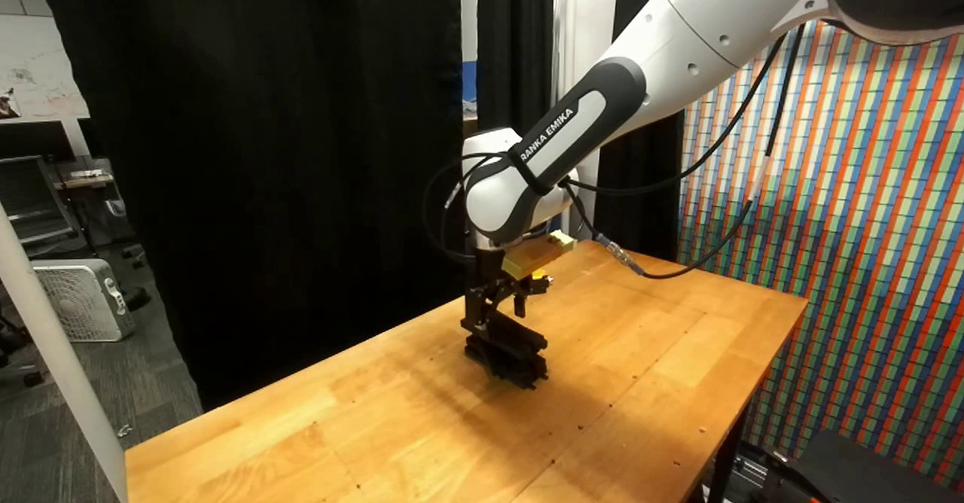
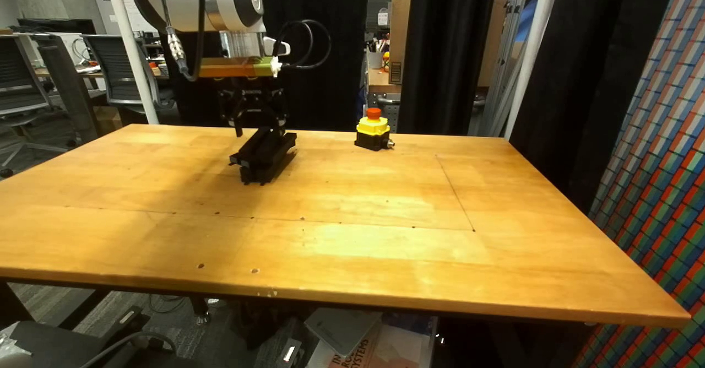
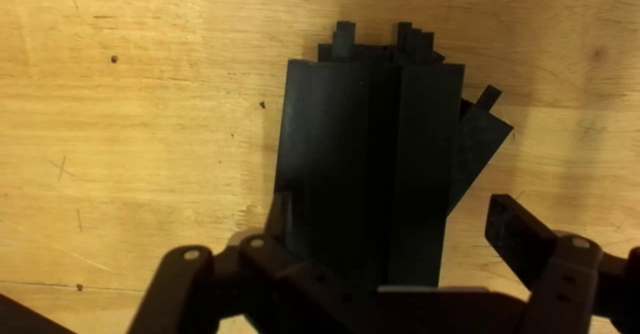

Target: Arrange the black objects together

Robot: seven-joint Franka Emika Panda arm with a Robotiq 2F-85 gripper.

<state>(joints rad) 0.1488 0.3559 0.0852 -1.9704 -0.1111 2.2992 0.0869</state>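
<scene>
Black bars (image 2: 263,152) stacked on the table (image 2: 396,191), one slat (image 3: 480,141) jutting askew beneath. Gripper (image 3: 390,201) spread wide, nothing held, off-centre over them: one finger (image 3: 279,221) at the stack's edge, contact unclear, the other apart. Closing so lopsided might shove the upper bars off that uneven footing. Arm (image 1: 599,115) slopes down over the table, wrist (image 1: 501,198) bent, gripper pointing downward.

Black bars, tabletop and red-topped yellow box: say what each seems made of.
Black bars: probably plastic, possibly painted metal; matte, evenly dark, with faint sheen. Tabletop: wood, likely varnished; grain shows and light reflects softly. Red-topped yellow box: likely molded plastic, given its solid, even colors; finish unclear.
</scene>
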